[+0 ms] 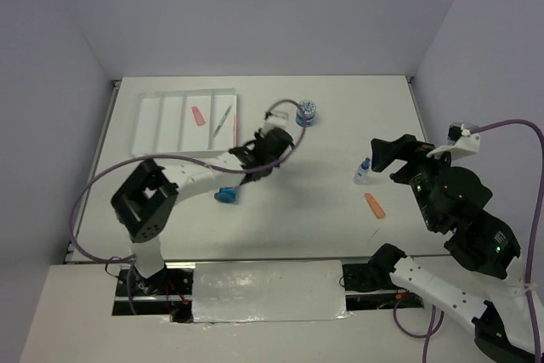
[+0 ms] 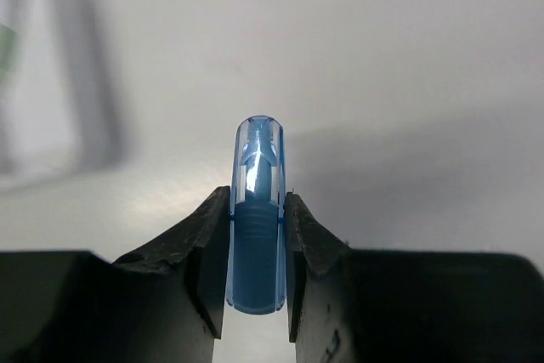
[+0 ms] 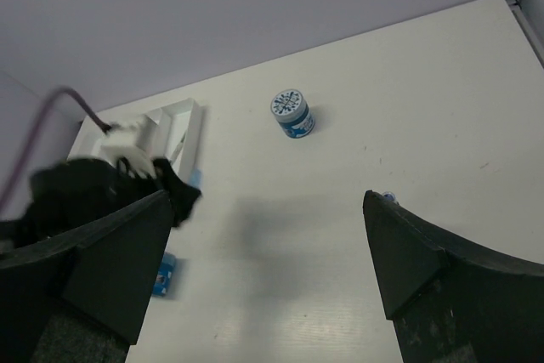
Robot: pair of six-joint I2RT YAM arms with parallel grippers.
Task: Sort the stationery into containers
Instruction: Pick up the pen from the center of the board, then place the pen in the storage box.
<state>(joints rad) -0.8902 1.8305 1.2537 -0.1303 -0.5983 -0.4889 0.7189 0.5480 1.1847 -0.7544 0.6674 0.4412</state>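
**Left gripper (image 2: 257, 196) has the blue stubby piece (image 2: 255, 150)**

It's pinched narrow between both fingers, rounded clear tip poking out past them, up over the table just right of the white tray (image 1: 149, 121). Can't spot the piece from the top view. Right gripper (image 3: 265, 210) gapes wide, holding nothing.

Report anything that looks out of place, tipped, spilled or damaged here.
Nothing stands out. The tray sits flat with a pink piece and a pen lying inside compartments. The left fingers grip a blue piece squarely. Nothing looks spilled or broken.
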